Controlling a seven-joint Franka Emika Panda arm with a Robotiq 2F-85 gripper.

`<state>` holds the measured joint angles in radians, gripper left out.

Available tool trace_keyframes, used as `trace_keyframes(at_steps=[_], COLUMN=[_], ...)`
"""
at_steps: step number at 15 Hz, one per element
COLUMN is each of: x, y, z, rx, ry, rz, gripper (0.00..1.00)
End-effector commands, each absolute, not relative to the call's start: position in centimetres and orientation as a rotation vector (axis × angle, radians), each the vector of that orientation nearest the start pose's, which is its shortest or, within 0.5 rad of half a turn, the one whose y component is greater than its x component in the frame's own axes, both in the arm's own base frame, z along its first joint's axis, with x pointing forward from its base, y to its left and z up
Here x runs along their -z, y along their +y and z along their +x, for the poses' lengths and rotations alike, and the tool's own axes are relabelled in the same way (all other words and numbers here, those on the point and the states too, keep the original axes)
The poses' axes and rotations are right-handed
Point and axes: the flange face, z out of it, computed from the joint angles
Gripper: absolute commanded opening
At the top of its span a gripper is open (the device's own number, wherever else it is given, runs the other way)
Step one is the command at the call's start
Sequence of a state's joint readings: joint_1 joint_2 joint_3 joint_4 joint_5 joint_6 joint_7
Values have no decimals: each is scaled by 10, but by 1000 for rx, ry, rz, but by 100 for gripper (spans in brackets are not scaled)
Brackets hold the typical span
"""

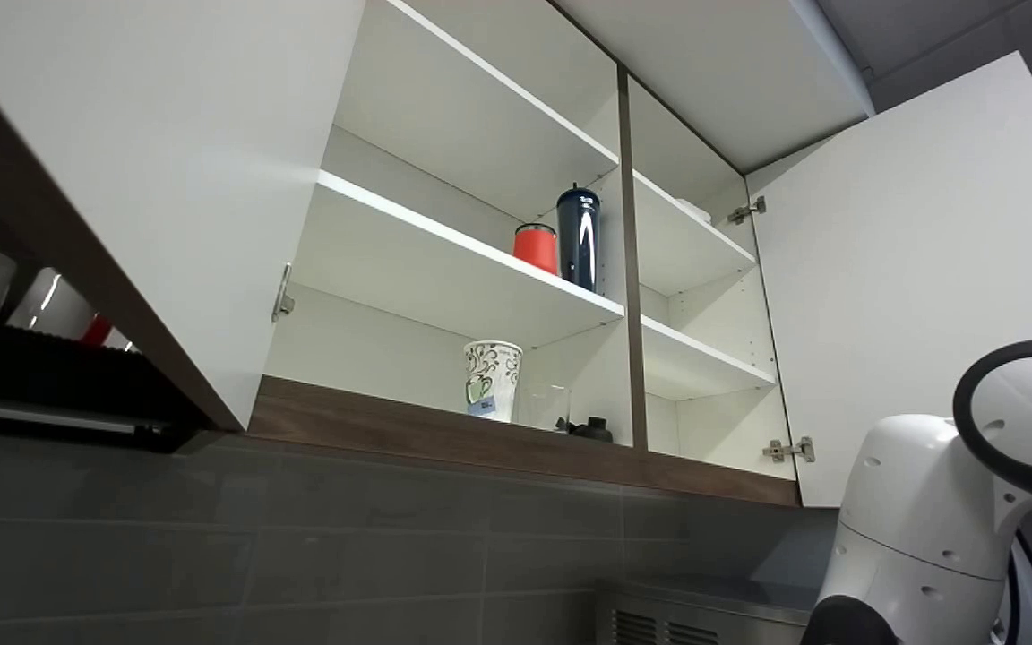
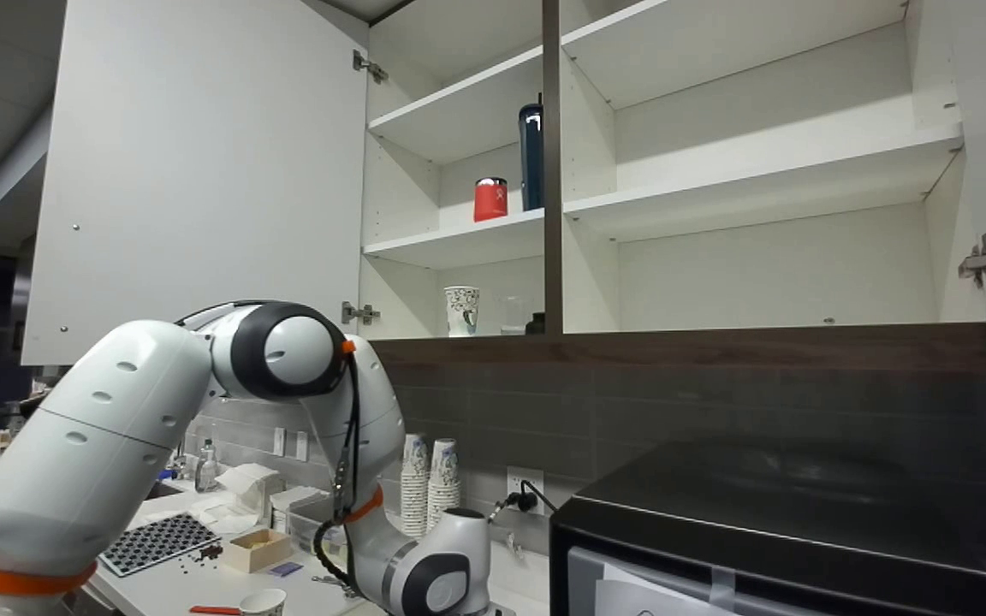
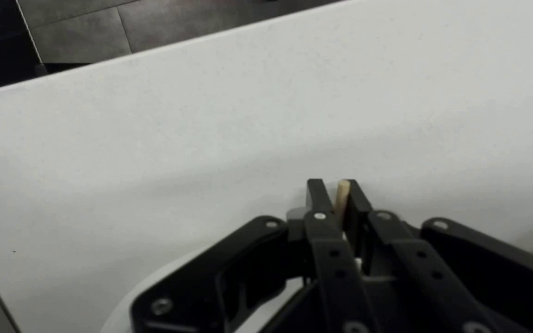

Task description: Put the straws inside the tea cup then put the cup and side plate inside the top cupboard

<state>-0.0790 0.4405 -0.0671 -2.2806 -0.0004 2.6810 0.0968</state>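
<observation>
Gripper (image 3: 333, 184): jaws nearly together, leaving a narrow slot between two flat-faced black fingertips (image 3: 316, 192). A straw (image 3: 342, 196) sits lengthwise in the slot, held between the fingers: slender, tan, matte, with a blunt round end level with the tips. The black linkages carry round metal pins.

Beneath the gripper: a counter (image 3: 155, 134), white, smooth and straight-edged. Beyond that edge, past the fingertips, are grey tiles (image 3: 169, 30) with thin joints. At the lower left of the wrist view, a white object (image 3: 119, 315) with a curved edge lies partly under the linkage; most of it is covered, and whether it is the side plate cannot be determined.

Top cupboard (image 2: 767, 278): visible in both exterior views, well above the arm's wrist (image 2: 463, 547), standing open. Smooth white panels and shelves; dark wood-grain bottom edge; metal hinges. Inside, on a shelf: a red cylindrical tumbler (image 1: 535, 248) with a dark rim, near a tall, glossy navy tumbler (image 1: 579, 237). Inside, at the bottom: a tapered paper cup (image 1: 491, 381) with scroll print, just beside a clear tumbler (image 1: 545, 405).

White cup (image 2: 263, 602): in an exterior view, left of the wrist, cut off by the lower border; whether it is the tea cup cannot be determined.
</observation>
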Motion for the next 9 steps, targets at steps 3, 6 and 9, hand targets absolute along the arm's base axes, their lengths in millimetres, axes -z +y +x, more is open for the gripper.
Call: trace_keyframes(at_steps=[3, 6, 9], x=[-184, -205, -232], y=[-78, -75, -63], z=[507, 498, 483], rx=[-88, -71, -94], ry=[301, 222, 18], rz=[-3169, -3210, -3241], gripper=[3, 3, 3])
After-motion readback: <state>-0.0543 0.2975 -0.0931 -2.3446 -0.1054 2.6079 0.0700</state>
